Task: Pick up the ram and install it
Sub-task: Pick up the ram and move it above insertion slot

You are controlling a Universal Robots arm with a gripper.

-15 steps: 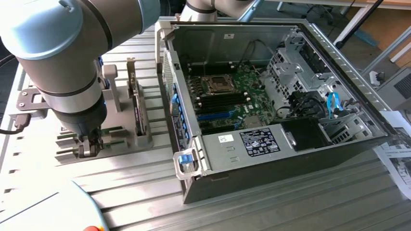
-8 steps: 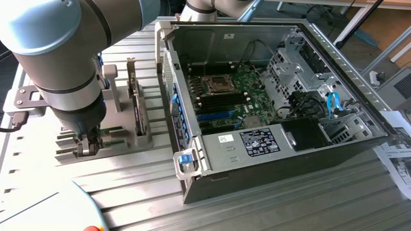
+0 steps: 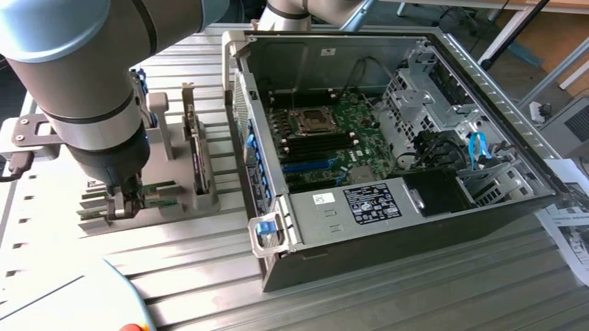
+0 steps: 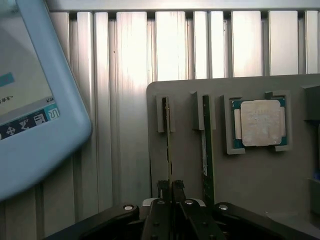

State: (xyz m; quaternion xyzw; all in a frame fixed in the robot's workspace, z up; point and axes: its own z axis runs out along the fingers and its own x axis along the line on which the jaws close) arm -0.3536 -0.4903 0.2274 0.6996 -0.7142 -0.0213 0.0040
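Where the wrist view looks past the gripper (image 4: 170, 192), its two black fingers (image 4: 161, 189) stand nearly together, clamped on either face of the ram (image 4: 168, 145) with no gap showing. Seen edge-on, the ram is a long, very thin dark-green strip standing on its long edge in a slot of the grey holder (image 4: 185, 150). One end sits in a small notched bracket. Just beside it, in the neighbouring slot, a second stick (image 4: 206, 150) stands parallel. It is brighter green, with a pale strip along one side. Next to that stick, a square silver processor (image 4: 259, 122) on a green-edged carrier lies flat in its own recess. A light-blue pendant (image 4: 30, 125) lies on the slatted aluminium table (image 4: 130, 60); the marks on its screen are too small to read. In the exterior view the gripper (image 3: 124, 207) is down at the holder, at the exterior view's left of the open computer case (image 3: 368, 276). Inside the case lies the green motherboard (image 3: 345, 131). A black label (image 3: 373, 203) and a white sticker (image 3: 322, 198) sit on the near housing; their print cannot be read. Printed papers (image 3: 566, 234) lie at the far right.
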